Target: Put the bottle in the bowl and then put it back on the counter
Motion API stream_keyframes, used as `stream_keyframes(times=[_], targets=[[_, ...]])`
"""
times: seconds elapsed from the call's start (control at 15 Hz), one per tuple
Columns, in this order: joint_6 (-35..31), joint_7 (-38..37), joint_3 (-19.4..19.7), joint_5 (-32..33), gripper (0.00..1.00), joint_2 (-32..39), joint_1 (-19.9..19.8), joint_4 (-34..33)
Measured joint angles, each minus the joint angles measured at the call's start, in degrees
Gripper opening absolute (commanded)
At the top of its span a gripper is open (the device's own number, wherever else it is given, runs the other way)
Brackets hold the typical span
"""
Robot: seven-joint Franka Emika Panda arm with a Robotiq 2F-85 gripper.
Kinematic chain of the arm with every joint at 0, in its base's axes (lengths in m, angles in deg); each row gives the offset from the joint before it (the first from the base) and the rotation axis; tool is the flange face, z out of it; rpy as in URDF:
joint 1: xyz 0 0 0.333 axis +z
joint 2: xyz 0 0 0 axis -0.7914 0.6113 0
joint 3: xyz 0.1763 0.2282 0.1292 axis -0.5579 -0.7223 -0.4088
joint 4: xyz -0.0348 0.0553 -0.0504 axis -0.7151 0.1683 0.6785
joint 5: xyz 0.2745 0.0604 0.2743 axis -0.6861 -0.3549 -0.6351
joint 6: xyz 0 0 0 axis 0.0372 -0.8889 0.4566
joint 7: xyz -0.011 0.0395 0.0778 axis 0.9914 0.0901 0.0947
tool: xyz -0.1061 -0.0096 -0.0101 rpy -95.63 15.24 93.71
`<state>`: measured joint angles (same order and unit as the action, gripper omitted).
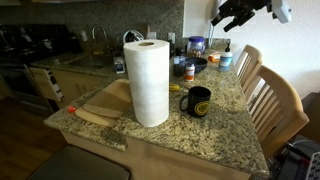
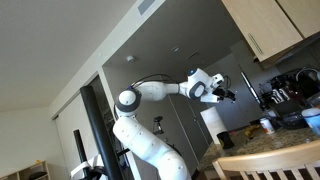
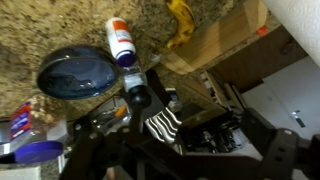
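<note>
The small bottle [image 3: 121, 41], with a red-orange label and a light cap, stands on the granite counter beside the wide dark blue bowl [image 3: 78, 72]. Both are apart from me. In an exterior view the bottle [image 1: 189, 72] and the bowl [image 1: 199, 63] sit at the far middle of the counter. My gripper [image 1: 236, 18] hangs high above the counter's far right end, open and empty. It also shows in an exterior view [image 2: 226, 93] at the end of the white arm. In the wrist view my fingers are only dark shapes at the bottom.
A tall paper towel roll [image 1: 150, 82] and a black mug [image 1: 199, 101] stand near the front. A wooden cutting board [image 1: 105, 100] lies beside a yellow item [image 3: 180, 22]. A blue-lidded jar [image 1: 196, 46] and a white-and-blue bottle [image 1: 226, 58] stand at the back. Wooden chairs [image 1: 270, 95] line one side.
</note>
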<state>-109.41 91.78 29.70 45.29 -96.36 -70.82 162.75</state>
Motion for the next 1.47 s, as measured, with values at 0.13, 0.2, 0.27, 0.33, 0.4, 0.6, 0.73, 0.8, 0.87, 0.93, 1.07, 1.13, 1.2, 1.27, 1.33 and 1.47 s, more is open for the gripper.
stream_keyframes(times=[0.13,0.2,0.27,0.33,0.4,0.6,0.73,0.8,0.87,0.93,1.07,1.13,1.2,1.27,1.33,1.47], targets=[[10.0,-9.8,-1.4,8.5,1.00,-5.8,-3.9,-0.3],[14.9,-15.1,-0.5,13.8,1.00,-8.3,-3.1,-0.5],[19.8,-19.6,1.2,18.4,1.00,-10.1,-1.2,-0.9],[24.6,-22.8,2.9,21.2,1.00,-11.4,1.1,-1.4],[27.6,-24.5,4.4,22.6,1.00,-12.1,3.0,-1.7],[29.3,-25.2,5.8,23.2,1.00,-12.5,4.6,-1.8],[29.3,-25.2,5.8,23.2,1.00,-12.3,4.6,-1.8],[29.4,-25.2,5.8,23.2,1.00,-12.3,4.6,-1.8],[29.4,-25.2,5.8,23.2,1.00,-12.3,4.6,-1.8],[29.4,-25.2,5.8,23.2,1.00,-12.3,4.6,-1.8],[29.5,-25.2,5.8,23.2,1.00,-12.3,4.6,-1.8],[29.5,-25.2,5.8,23.2,1.00,-12.3,4.6,-1.8],[29.5,-25.2,5.8,23.2,1.00,-12.3,4.6,-1.8],[29.5,-25.2,5.8,23.2,1.00,-12.3,4.6,-1.8],[29.5,-25.2,5.8,23.2,1.00,-12.3,4.6,-1.8],[29.5,-25.2,5.8,23.2,1.00,-12.3,4.6,-1.8]])
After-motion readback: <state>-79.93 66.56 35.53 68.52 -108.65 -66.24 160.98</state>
